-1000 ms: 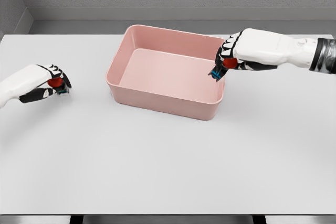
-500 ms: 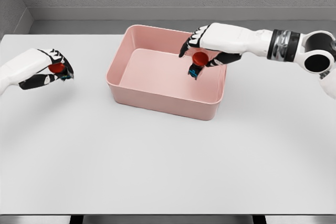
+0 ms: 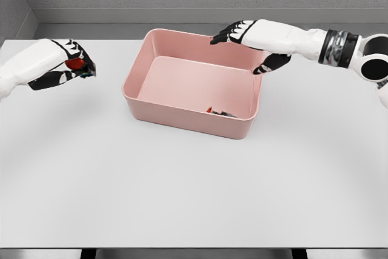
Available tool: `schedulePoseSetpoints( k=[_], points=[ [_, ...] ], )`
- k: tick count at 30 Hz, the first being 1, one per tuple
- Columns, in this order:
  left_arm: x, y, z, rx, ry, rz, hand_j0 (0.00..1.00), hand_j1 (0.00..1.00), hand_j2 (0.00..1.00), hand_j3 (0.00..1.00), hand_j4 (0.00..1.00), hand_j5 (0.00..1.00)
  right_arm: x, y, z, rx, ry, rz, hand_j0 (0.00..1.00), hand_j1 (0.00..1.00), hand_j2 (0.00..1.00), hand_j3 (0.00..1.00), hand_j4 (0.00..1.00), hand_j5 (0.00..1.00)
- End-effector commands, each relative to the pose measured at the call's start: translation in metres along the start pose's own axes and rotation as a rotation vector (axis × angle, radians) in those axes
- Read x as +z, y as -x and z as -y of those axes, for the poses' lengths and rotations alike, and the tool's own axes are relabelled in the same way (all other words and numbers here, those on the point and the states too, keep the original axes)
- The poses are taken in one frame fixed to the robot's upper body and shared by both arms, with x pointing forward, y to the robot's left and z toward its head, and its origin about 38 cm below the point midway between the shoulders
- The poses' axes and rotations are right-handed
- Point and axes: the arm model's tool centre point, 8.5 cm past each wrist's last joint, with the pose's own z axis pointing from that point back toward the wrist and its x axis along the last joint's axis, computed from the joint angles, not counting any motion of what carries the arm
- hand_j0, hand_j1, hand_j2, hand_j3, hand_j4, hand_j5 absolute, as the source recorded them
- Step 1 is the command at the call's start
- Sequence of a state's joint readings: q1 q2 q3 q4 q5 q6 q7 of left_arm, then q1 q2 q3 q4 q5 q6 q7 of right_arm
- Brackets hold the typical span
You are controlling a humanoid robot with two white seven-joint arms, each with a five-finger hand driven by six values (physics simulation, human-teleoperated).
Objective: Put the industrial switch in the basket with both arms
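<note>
Surface [image 3: 182, 180], white and flat, carries a pink rectangular plastic basket [image 3: 136, 80]. Right robot hand [image 3: 251, 43] hovers above it, fingers spread, empty. Left robot hand [image 3: 63, 68] grips a red-capped industrial switch [image 3: 75, 63]; another switch [image 3: 221, 112] lies inside the basket's near wall.

Pink basket [image 3: 138, 71] sits on the white table [image 3: 182, 180], toward the far side. Right hand [image 3: 251, 40] hovers over the basket's far right corner, fingers spread, holding nothing. One switch [image 3: 221, 112] lies inside against the near wall, mostly hidden, possibly tipped over. Left hand [image 3: 63, 65], well left of the basket, grips a second red-capped switch [image 3: 75, 63] above the table.
</note>
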State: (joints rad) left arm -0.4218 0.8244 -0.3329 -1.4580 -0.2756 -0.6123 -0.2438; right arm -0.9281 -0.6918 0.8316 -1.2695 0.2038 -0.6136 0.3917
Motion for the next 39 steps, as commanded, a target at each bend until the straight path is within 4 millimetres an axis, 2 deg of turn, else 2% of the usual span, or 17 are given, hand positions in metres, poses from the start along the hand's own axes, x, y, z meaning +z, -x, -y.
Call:
schedulePoseSetpoints(
  k=[1,3,4,5,12,17,24,28,30,39],
  points=[
    [-0.008,-0.01,-0.001,0.005,-0.017,0.033,0.47,0.47,0.47,0.47,0.47,0.47,0.045,0.02,0.026,0.024,0.055,-0.096,1.0,1.0,1.0,1.0,1.0,1.0],
    [-0.014,-0.013,-0.003,0.005,-0.03,0.046,0.47,0.47,0.47,0.47,0.47,0.47,0.076,0.031,0.02,-0.028,0.068,-0.143,1.0,1.0,1.0,1.0,1.0,1.0],
    [-0.016,-0.014,-0.004,0.003,-0.032,0.051,0.47,0.47,0.47,0.47,0.47,0.47,0.084,0.034,0.018,-0.04,0.072,-0.157,1.0,1.0,1.0,1.0,1.0,1.0],
    [-0.022,-0.016,-0.005,-0.004,-0.028,0.064,0.47,0.47,0.47,0.47,0.47,0.47,0.101,0.039,0.008,-0.074,0.064,-0.186,1.0,1.0,1.0,1.0,1.0,1.0],
    [-0.047,-0.025,0.002,0.021,-0.021,0.106,0.47,0.47,0.47,0.47,0.47,0.47,0.144,0.047,-0.034,-0.136,0.005,-0.276,1.0,1.0,1.0,1.0,1.0,1.0],
    [-0.06,-0.032,0.001,0.021,-0.027,0.136,0.48,0.48,0.48,0.48,0.48,0.48,0.147,0.047,-0.036,-0.138,-0.003,-0.282,1.0,1.0,1.0,1.0,1.0,1.0],
    [-0.077,-0.031,0.002,0.033,-0.013,0.147,0.48,0.48,0.48,0.48,0.48,0.48,0.147,0.046,-0.042,-0.146,-0.011,-0.28,1.0,1.0,1.0,1.0,1.0,1.0],
    [-0.098,-0.044,0.0,0.04,-0.021,0.192,0.48,0.48,0.48,0.48,0.48,0.48,0.148,0.047,-0.042,-0.147,-0.012,-0.284,1.0,1.0,1.0,1.0,1.0,1.0],
    [-0.111,-0.044,0.003,0.051,-0.004,0.198,0.48,0.48,0.48,0.48,0.48,0.48,0.148,0.048,-0.044,-0.15,-0.014,-0.286,1.0,1.0,1.0,1.0,1.0,1.0],
    [-0.143,-0.049,0.002,0.048,0.001,0.21,0.52,0.52,0.52,0.52,0.52,0.52,0.148,0.047,-0.046,-0.155,-0.018,-0.285,1.0,1.0,1.0,1.0,1.0,1.0]
  ],
)
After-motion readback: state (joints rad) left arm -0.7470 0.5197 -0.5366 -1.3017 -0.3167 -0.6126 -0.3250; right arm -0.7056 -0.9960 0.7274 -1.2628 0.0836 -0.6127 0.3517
